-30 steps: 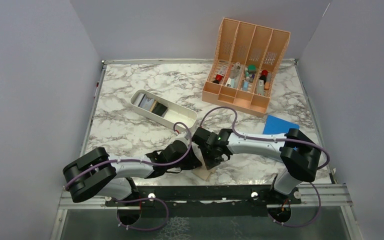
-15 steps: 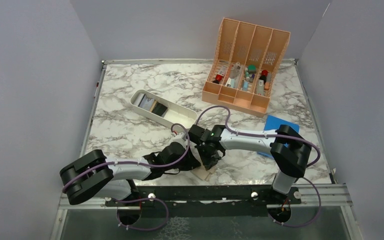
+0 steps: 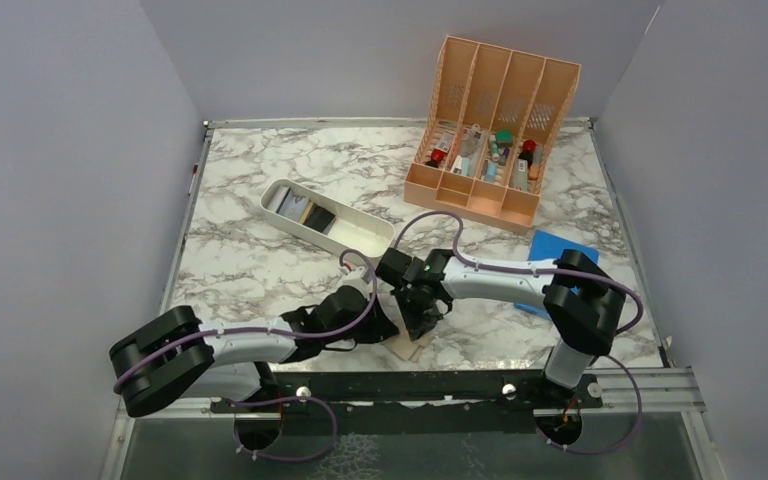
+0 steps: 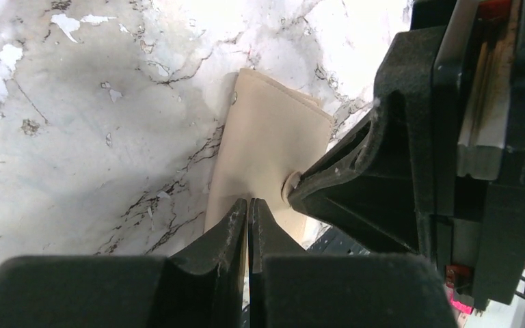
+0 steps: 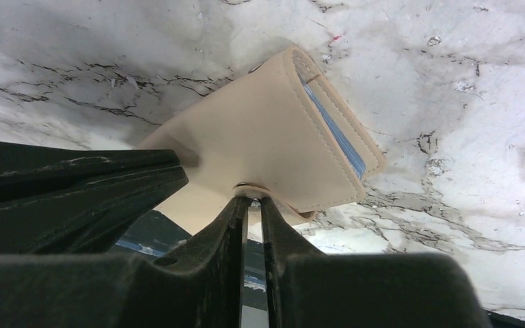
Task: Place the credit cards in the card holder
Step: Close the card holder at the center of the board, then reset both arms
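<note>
The tan card holder (image 3: 411, 346) lies folded on the marble near the front edge, with blue lining showing at its open side (image 5: 266, 143). My left gripper (image 4: 248, 201) is closed to a hairline slit on the holder's near edge. My right gripper (image 5: 253, 199) comes from the other side. Its jaws stand a narrow slit apart, and their tips pinch the round snap tab of the top flap. From above, both grippers (image 3: 405, 322) crowd over the holder and hide most of it. The credit cards (image 3: 305, 210), grey and black, lie in the white tray.
The long white tray (image 3: 365, 238) stands behind the left arm. A peach slotted organizer (image 3: 495, 120) with small items is at the back right. A flat bright-blue rectangle (image 3: 560, 250) lies partly under the right arm. The table's front edge is just beyond the holder.
My right arm has shifted a little to the left over the holder, and its jaws have parted slightly. The left arm has barely moved. The holder stays in place.
</note>
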Tool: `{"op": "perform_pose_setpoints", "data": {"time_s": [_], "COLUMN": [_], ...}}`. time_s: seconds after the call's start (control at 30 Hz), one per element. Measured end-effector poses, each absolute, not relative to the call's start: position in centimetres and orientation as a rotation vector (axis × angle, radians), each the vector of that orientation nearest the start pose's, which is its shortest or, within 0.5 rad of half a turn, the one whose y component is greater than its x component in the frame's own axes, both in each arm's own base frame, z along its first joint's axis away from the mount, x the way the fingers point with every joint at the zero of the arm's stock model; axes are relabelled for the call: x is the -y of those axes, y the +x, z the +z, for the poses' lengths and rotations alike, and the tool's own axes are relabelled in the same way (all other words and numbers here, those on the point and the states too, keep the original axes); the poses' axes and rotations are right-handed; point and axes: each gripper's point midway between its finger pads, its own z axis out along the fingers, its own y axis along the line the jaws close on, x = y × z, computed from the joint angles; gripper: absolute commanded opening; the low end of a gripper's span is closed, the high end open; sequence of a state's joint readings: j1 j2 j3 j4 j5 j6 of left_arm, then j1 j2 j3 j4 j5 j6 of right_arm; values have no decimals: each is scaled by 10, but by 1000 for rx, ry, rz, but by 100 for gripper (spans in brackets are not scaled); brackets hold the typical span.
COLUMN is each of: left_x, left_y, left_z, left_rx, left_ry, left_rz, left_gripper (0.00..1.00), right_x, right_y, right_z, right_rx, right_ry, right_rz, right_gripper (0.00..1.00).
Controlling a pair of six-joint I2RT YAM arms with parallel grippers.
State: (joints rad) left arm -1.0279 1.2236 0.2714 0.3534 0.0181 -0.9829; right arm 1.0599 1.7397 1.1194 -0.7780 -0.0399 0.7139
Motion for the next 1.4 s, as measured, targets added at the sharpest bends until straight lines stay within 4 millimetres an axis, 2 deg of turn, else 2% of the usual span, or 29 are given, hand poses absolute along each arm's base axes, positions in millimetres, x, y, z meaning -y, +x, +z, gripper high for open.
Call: {"op": "perform_pose_setpoints", "data": {"time_s": [0.17, 0.43, 0.6, 0.7, 0.8, 0.9, 0.97, 1.03, 1.1, 1.17, 1.27, 1.33, 1.4], "left_x": [282, 275, 270, 275, 281, 281, 277, 273, 271, 270, 266, 262, 258], "left_y": [128, 132, 135, 144, 158, 167, 171, 173, 173, 171, 165, 159, 155], "left_z": [42, 53, 60, 86, 127, 164, 175, 173, 163, 147, 111, 92, 80], "left_rx": [-2411, -2375, -2374, -2328, -2237, -2139, -2100, -2098, -2120, -2155, -2240, -2287, -2315], "left_ry": [59, 32, 41, 60, 78, 83, 82, 86, 92, 97, 105, 112, 113], "left_rz": [-1077, -1056, -1013, -1000, -1003, -1009, -998, -969, -941, -914, -866, -846, -834], "left_gripper": [10, 16, 23, 29, 35, 32, 25, 22, 21, 21, 24, 24, 25], "right_x": [-285, -289, -278, -271, -269, -270, -270, -269, -267, -267, -267, -268, -268], "right_y": [129, 145, 146, 148, 151, 154, 154, 153, 150, 147, 142, 140, 140], "right_z": [39, 89, 95, 106, 127, 142, 141, 131, 117, 102, 85, 81, 80], "right_rx": [-2945, -2777, -2731, -2679, -2594, -2526, -2512, -2524, -2556, -2595, -2643, -2653, -2653], "right_ry": [-496, -408, -371, -344, -311, -289, -284, -289, -301, -317, -337, -342, -340], "right_rz": [228, 358, 365, 391, 468, 539, 554, 544, 519, 498, 475, 476, 481], "right_gripper": [25, 29, 34, 34, 34, 32, 31, 29, 28, 28, 29, 29, 29]}}
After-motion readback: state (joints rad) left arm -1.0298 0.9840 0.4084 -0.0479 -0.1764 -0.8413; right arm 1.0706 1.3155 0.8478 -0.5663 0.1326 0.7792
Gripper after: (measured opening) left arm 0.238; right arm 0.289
